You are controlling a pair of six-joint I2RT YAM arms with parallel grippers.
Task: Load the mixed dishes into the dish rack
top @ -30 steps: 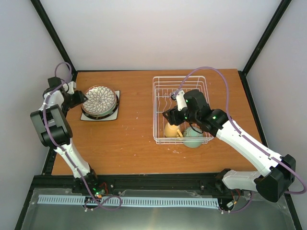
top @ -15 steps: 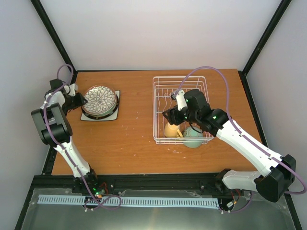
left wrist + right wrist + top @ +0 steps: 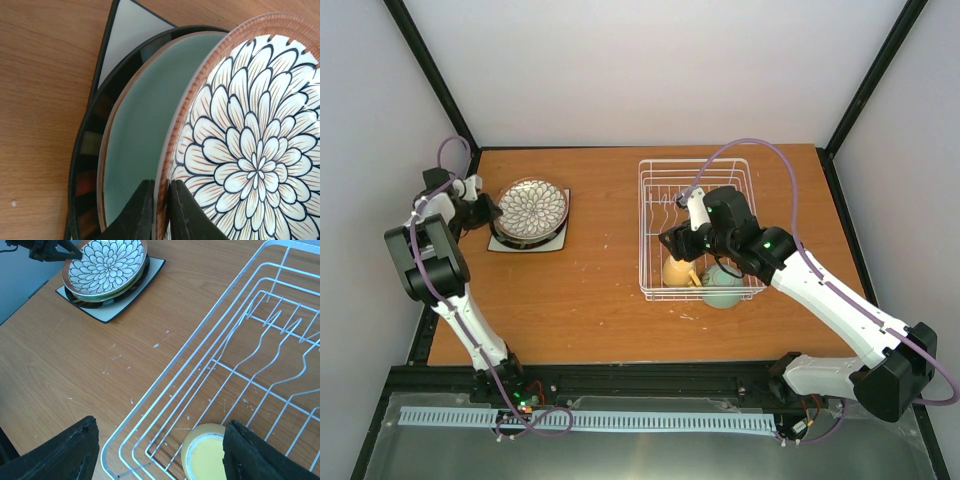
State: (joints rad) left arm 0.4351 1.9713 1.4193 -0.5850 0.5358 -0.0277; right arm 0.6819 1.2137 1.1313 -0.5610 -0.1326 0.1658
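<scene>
The left claw (image 3: 159,194) is clenched on the rim of the flower-patterned plate (image 3: 250,150), which tops the stack on the worktop (image 3: 590,290), well apart from the dish rack (image 3: 643,225). Lift slowly so the pale green plate (image 3: 137,140) beneath isn't dragged. The right claw (image 3: 160,450) hangs released above the yellow mug (image 3: 206,458)

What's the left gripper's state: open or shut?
Shut. The left gripper has its fingers on either side of the flower-patterned plate rim, pinching it.

The top plate (image 3: 250,150) wore white petals outlined in black inside a ribbed reddish-brown rim. Beneath sat a pale green plate (image 3: 140,145), a black-rimmed plate (image 3: 87,150) with muted coloured squares, and a dark-edged white square plate (image 3: 125,35). The mug (image 3: 205,457) was yellow.
</scene>
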